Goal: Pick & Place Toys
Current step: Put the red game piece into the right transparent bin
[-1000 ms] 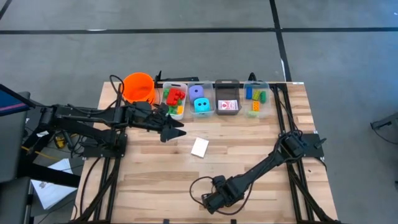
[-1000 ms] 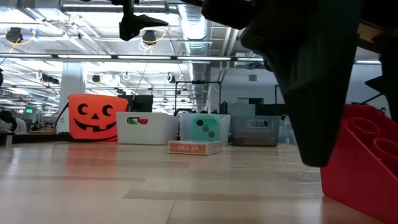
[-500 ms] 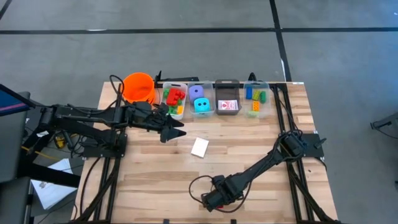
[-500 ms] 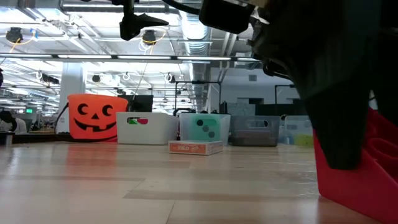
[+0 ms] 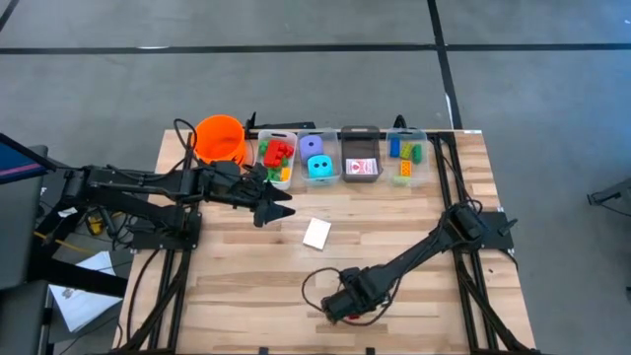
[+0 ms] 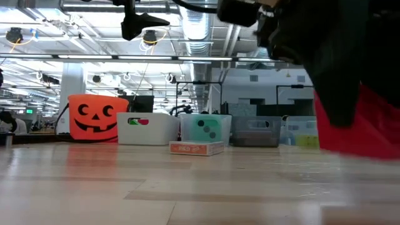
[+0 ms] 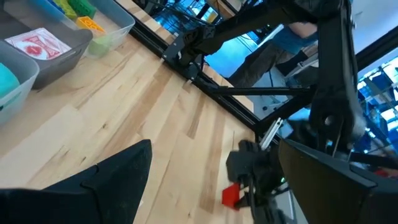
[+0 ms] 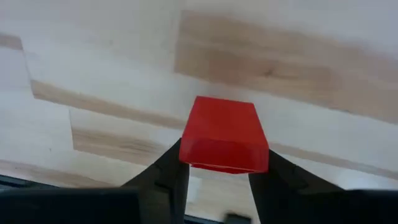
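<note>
One red brick point(image 8: 224, 134) is sitting clamped in the right pincer point(image 8: 217, 171) above the near tabletop point(image 5: 246, 286). One card pack point(image 5: 316, 233) is lying mid-table. Four bins point(image 5: 360, 156) and one orange bucket point(image 5: 220, 137) are lining the far edge; the left pincer point(image 5: 279, 204) is hanging wide open, empty.

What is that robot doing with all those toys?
It is sorting toys. The right gripper has closed on a red brick near the front edge of the table and holds it just above the wood. The left gripper waits, open, in front of the clear bins at the back, which hold bricks, dice and cards. A white card pack lies alone mid-table, and an orange bucket stands beside the bins.
</note>
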